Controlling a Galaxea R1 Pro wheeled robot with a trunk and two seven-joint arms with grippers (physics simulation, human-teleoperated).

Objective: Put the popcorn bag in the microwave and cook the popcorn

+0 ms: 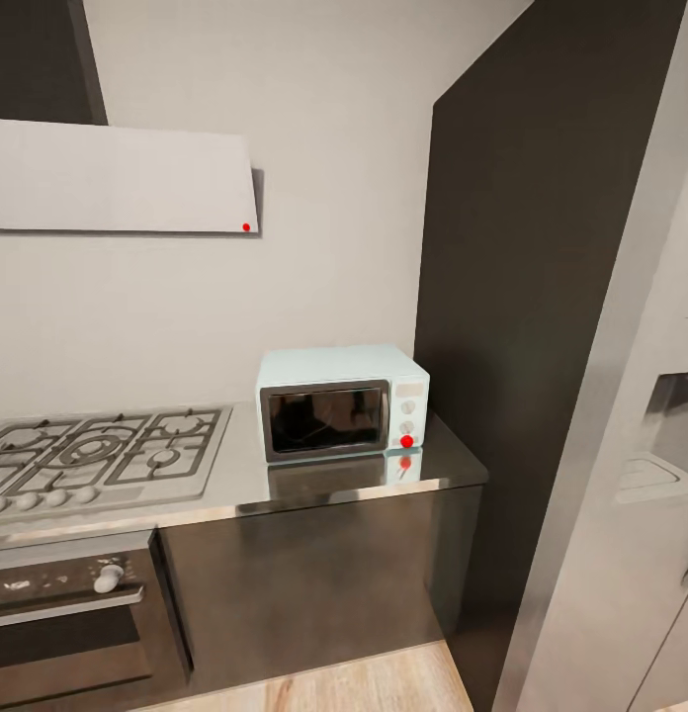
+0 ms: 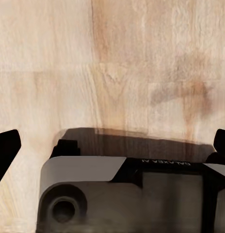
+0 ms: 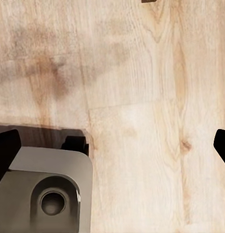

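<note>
Approaching the microwave (image 1: 342,402), door closed, on the countertop (image 1: 453,473) right of the hob (image 1: 97,457). Popcorn bag unseen. Left gripper (image 2: 112,145) and right gripper (image 3: 112,148) hang spread, empty, over wood floor (image 3: 141,97). Best: locate bag before closing in.

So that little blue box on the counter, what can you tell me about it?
That is the microwave, a pale mint-blue boxy appliance with rounded corners. Its dark glass door, framed in black and steel, is shut, and nothing can be made out behind the glass. Beside the door runs a narrow panel with white knobs and a round red light at the bottom. It stands upright on the brushed-steel countertop, which mirrors its front, with the gas hob on one side and a tall dark panel on the other.
</note>
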